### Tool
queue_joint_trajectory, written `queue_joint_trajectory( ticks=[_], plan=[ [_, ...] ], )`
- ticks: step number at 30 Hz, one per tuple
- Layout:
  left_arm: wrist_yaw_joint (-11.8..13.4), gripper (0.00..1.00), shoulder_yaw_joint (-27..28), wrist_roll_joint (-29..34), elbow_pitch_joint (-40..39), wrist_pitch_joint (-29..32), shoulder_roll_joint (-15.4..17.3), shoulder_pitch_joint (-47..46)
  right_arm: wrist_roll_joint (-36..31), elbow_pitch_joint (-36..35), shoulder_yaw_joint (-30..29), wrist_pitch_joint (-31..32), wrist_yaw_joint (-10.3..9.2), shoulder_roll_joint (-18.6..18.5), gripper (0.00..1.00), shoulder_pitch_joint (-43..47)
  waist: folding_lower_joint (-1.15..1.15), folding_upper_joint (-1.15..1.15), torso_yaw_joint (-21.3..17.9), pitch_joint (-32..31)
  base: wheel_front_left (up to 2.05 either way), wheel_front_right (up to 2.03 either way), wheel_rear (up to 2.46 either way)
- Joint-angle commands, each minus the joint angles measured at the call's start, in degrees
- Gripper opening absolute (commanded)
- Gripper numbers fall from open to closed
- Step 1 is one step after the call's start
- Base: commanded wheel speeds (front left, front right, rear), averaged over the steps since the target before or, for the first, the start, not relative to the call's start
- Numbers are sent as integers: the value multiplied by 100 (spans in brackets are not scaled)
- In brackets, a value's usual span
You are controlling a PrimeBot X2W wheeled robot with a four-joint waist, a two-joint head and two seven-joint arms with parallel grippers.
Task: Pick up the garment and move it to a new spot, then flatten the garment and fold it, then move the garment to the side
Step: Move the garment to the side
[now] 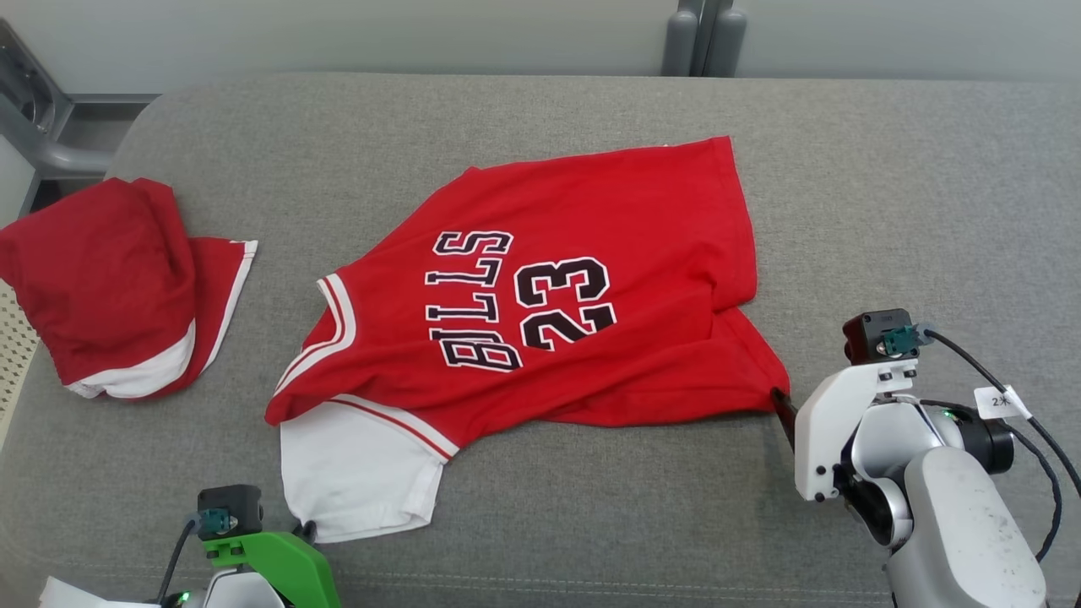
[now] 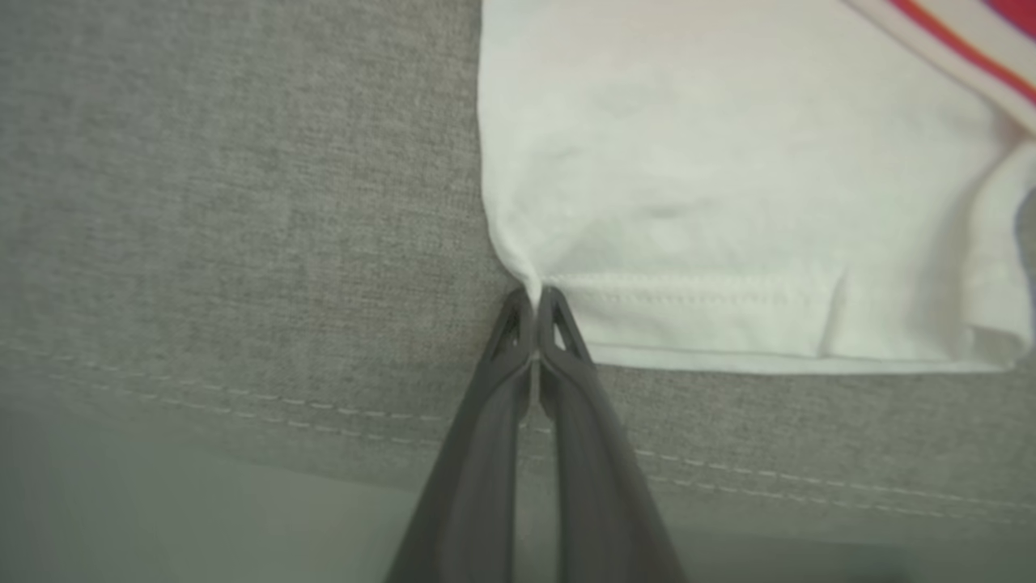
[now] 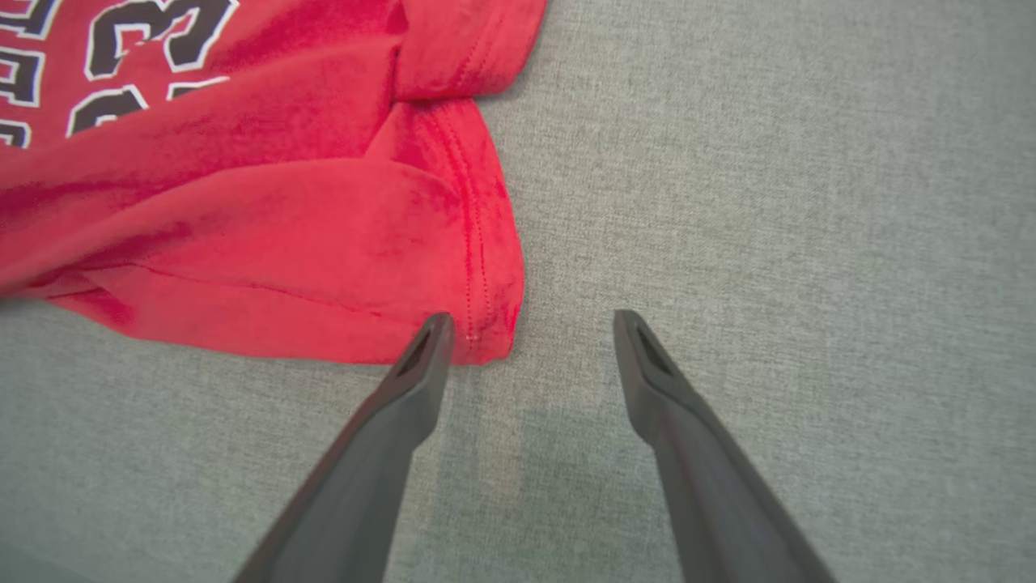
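The garment point(image 1: 549, 295) is a red jersey with black "BULLS 23" lettering and a white sleeve, lying crumpled on the grey padded surface point(image 1: 887, 211). My left gripper point(image 1: 306, 530) sits at the near-left corner of the white sleeve. The left wrist view shows this gripper point(image 2: 536, 295) shut, pinching the hemmed corner of the white sleeve point(image 2: 728, 202). My right gripper point(image 1: 781, 405) is at the jersey's near-right red corner. In the right wrist view it point(image 3: 532, 318) stands open, its left finger touching the red hem corner point(image 3: 486, 324), with nothing gripped.
A second red garment with white trim point(image 1: 118, 287) lies bunched at the far left. A grey metal frame point(image 1: 34, 127) stands beyond the surface's back-left corner, and grey posts point(image 1: 701, 34) rise behind it. The stitched front edge point(image 2: 243, 405) runs close to my left gripper.
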Motion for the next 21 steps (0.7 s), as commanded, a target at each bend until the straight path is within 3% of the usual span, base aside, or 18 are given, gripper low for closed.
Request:
queue_joint_trajectory(
  ticks=[1,6,8,9,12,14,16,18,20,21],
  plan=[
    [-12,0,-21,-26,264,0,2,-106,-9,122,-5,43,-2,-21,100,-98,0,0,21,15,0,0,0],
    [-204,0,-16,-73,740,-225,82,-318,107,475,92,26,-1,-24,100,-237,0,0,48,64,0,0,0],
    [-267,0,-20,-87,916,-307,89,-402,155,595,111,17,-2,-23,82,-276,0,0,57,81,0,0,0],
    [-267,0,-20,-87,916,-307,89,-402,155,595,111,17,-2,-23,82,-276,0,0,57,81,0,0,0],
    [-342,0,-21,-95,1163,-423,95,-519,214,772,126,-13,-2,-23,57,-326,0,0,71,104,0,0,0],
    [-397,0,-22,-98,1321,-529,112,-607,260,883,132,-42,-2,-24,51,-383,0,0,84,121,0,0,0],
    [-467,0,-21,-122,1515,-635,148,-701,315,1008,136,-66,-2,-24,36,-409,0,0,97,133,0,0,0],
    [-532,0,-28,-134,1733,-740,184,-797,332,1118,134,-109,-2,-24,31,-450,0,0,106,142,0,0,0],
    [-584,0,-45,-148,1952,-852,220,-898,353,1208,131,-175,-2,-24,33,-507,0,0,116,153,0,0,0],
    [-607,0,-57,-157,2060,-911,234,-945,358,1252,134,-218,-2,-24,27,-525,0,0,119,156,0,0,0]
  ],
)
